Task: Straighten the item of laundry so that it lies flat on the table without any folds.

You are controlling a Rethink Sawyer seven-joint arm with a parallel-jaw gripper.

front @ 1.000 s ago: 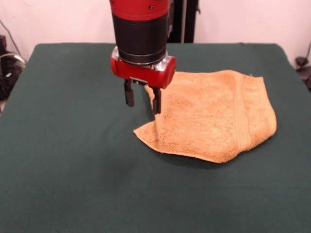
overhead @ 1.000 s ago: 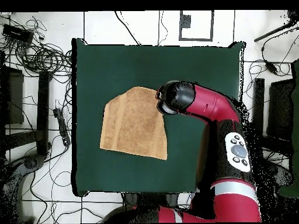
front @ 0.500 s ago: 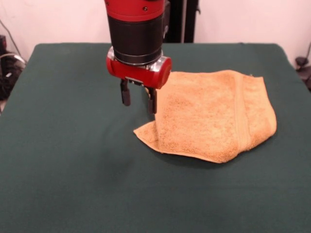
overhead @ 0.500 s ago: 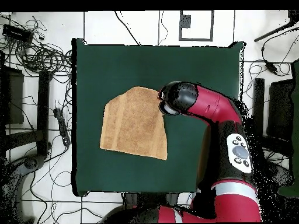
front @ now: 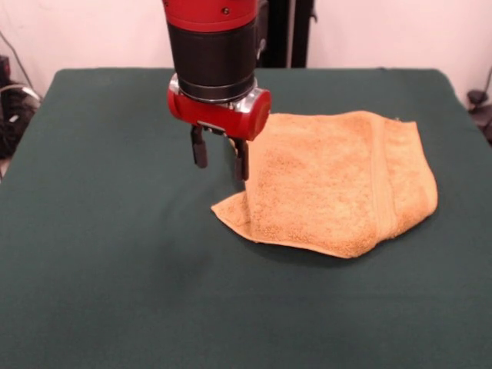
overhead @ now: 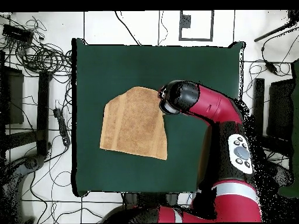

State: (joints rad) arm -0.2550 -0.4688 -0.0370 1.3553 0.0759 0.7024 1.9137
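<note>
Table (front: 115, 292): rectangular, covered in plain dark green cloth, smooth across its bare area. One item lies directly on it: a mustard terry towel (front: 338, 181), folded over itself, a woven band near one end. In the overhead view the towel sits left of table centre, toward 8 o'clock.

Two cameras are covering this. The front one is sitting low and close across the dark green cloth-covered table (front: 115, 292), looking slightly down at it — its near edge is getting cropped, and the red and black arm (front: 214, 54) is dropping in from the top. The overhead one is hanging well above, looking straight down, taking in the whole table (overhead: 117, 64) plus cable-strewn floor around it. Both are sharing the tabletop, the arm (overhead: 216, 111) and the folded mustard terry-cloth towel (front: 338, 181) (overhead: 133, 122) — just flipped half round between them.
</note>
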